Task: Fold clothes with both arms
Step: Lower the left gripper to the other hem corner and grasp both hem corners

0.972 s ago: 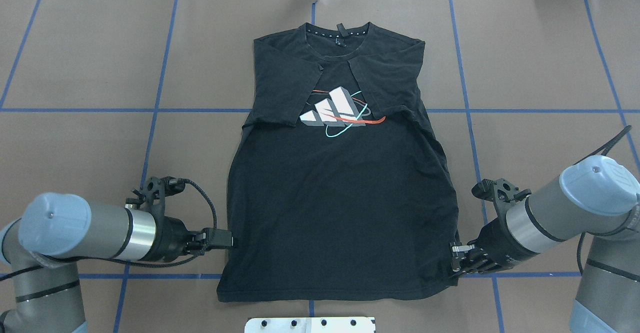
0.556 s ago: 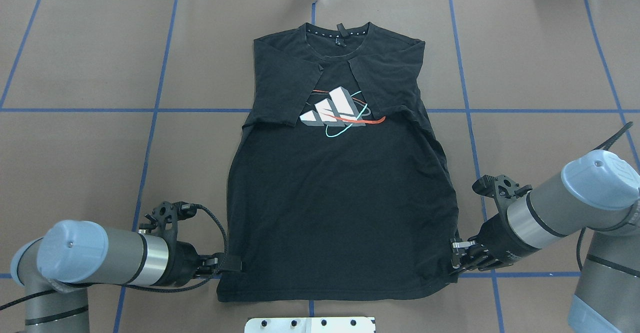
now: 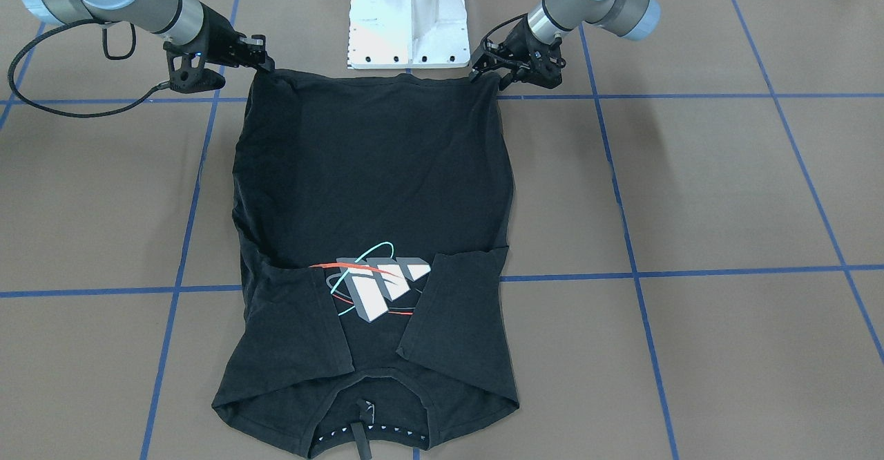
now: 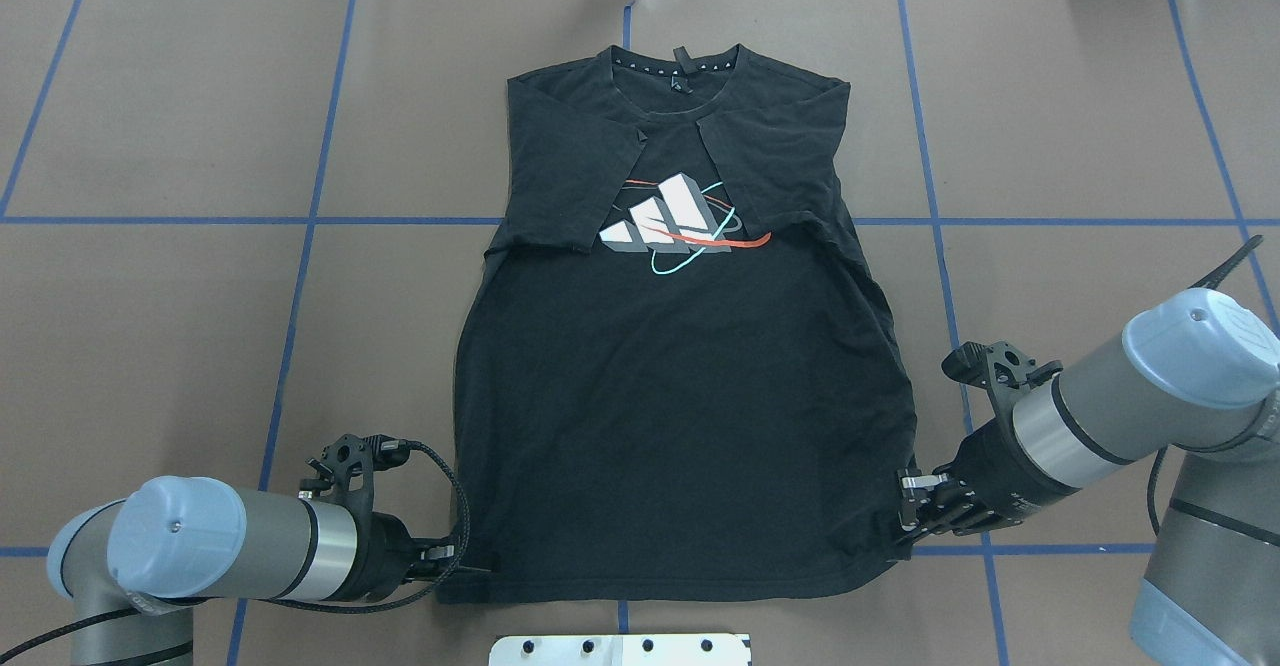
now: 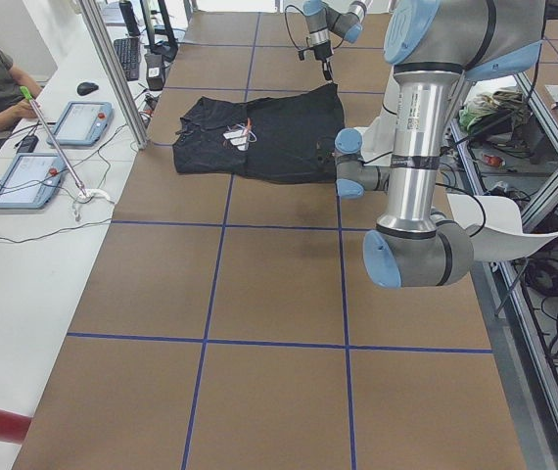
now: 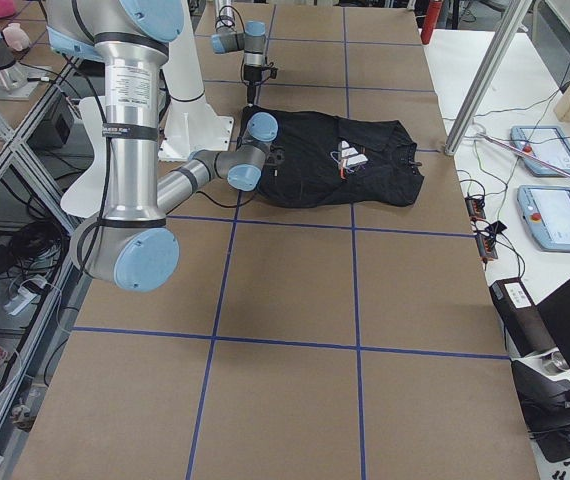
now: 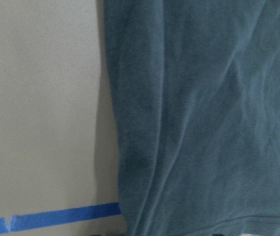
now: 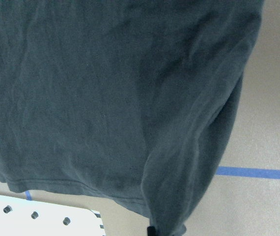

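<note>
- Two claws sit at the near edge of the table (image 4: 180,126), one at each hem corner of the black T-shirt (image 4: 680,396).
- Left claw (image 4: 462,563): low on the table, touching the left hem corner; it has not yet closed on the cloth.
- Right claw (image 4: 905,518): pinched on the right hem corner, cloth bunched there.
- T-shirt: flat, print up, mid-table.
- Sleeves (image 4: 565,181): folded inward, flanking the bar graphic (image 4: 672,221).
- Collar (image 4: 680,64): toward the far edge.
</note>
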{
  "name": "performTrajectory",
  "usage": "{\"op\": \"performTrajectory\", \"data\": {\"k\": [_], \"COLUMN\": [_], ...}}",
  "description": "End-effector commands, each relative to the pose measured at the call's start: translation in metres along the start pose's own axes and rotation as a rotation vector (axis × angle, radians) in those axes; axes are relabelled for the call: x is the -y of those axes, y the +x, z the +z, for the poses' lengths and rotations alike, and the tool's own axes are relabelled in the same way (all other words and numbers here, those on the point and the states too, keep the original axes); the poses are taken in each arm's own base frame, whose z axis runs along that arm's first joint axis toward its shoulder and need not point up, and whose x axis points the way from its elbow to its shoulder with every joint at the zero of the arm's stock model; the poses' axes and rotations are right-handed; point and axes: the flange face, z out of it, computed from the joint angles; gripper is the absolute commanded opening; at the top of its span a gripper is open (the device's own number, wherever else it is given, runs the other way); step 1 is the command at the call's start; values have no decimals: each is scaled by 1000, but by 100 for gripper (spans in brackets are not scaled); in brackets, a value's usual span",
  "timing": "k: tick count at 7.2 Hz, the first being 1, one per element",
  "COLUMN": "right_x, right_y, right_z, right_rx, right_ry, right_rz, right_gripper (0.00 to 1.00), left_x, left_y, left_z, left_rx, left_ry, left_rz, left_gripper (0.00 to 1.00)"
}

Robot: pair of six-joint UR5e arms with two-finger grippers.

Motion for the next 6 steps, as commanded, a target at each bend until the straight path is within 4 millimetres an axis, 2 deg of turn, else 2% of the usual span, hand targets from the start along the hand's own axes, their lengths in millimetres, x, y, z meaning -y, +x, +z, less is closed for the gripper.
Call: {"op": "performTrajectory", "data": {"k": [1,4,5,6], "right_x": [1,4,4,4], "right_y": [0,0,0,0], "right_z": [-4,-8,-8,-8], "right_rx": [5,9,9,10], "right_ry": [-4,-2,-2,-1], "right_rz": [2,6,3,1], "right_gripper": [0,0,0,0], "left_x": [0,-1,-7,-24], "left_y": [-3,3,10,17], "left_z": [4,1,-4,0], "left_rx": [8,-7,-24,-36], "left_ry": [0,0,29,49], "left_rz": [-1,2,15,29], "left_gripper": [69,19,6,0]}}
